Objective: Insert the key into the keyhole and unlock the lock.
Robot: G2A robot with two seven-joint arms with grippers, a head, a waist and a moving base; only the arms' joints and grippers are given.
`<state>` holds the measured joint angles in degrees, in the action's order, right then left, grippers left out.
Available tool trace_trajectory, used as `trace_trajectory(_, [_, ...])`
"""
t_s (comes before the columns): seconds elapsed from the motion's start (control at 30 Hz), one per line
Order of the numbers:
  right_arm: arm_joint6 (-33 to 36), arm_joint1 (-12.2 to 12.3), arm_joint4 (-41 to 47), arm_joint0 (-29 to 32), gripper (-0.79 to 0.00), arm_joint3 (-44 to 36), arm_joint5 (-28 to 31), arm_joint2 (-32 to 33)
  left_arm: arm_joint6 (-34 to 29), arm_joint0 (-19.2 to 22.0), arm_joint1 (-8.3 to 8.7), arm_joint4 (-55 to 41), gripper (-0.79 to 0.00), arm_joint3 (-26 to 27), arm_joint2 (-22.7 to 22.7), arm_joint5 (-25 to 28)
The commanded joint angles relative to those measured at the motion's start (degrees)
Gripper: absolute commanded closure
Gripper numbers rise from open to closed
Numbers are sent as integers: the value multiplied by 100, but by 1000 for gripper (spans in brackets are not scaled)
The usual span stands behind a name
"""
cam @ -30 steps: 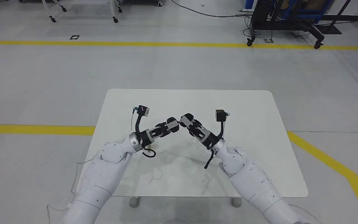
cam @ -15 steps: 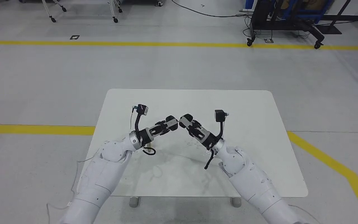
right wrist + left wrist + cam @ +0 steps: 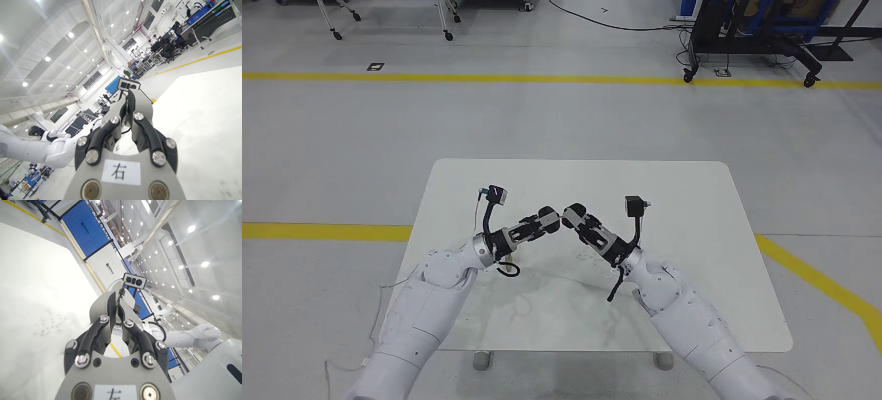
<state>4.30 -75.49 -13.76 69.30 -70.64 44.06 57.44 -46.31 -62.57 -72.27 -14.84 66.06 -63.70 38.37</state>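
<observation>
Grippers tip to tip above the middle of the table
The left gripper and the right gripper meet there, each with its fingers clenched almost pad to pad. I cannot tell whether the key or the lock sits between them.

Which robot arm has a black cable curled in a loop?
The left arm: its black cable curls into a loop, while the right arm has a cable bent in an open arc.
</observation>
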Motion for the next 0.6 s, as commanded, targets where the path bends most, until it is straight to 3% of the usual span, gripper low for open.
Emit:
trace_trajectory(0.0, [8,-2,6,0,-160,4,4,16,67,-5,0,53,0,7,7,-2])
trace_trajectory(0.1, [15,-5,6,6,-163,10,15,41,143,-13,3,106,0,21,12,8])
trace_trajectory(0.23, [7,-10,0,16,-243,18,31,74,218,-35,9,121,0,49,0,43])
trace_trajectory(0.27, [-1,-11,1,17,-345,29,32,87,238,-42,12,128,0,55,-6,54])
trace_trajectory(0.33, [-21,-14,17,20,-785,46,11,105,331,-60,16,135,0,76,-36,109])
trace_trajectory(0.57, [-21,-14,17,20,-785,46,11,105,388,-99,18,93,0,108,-46,121])
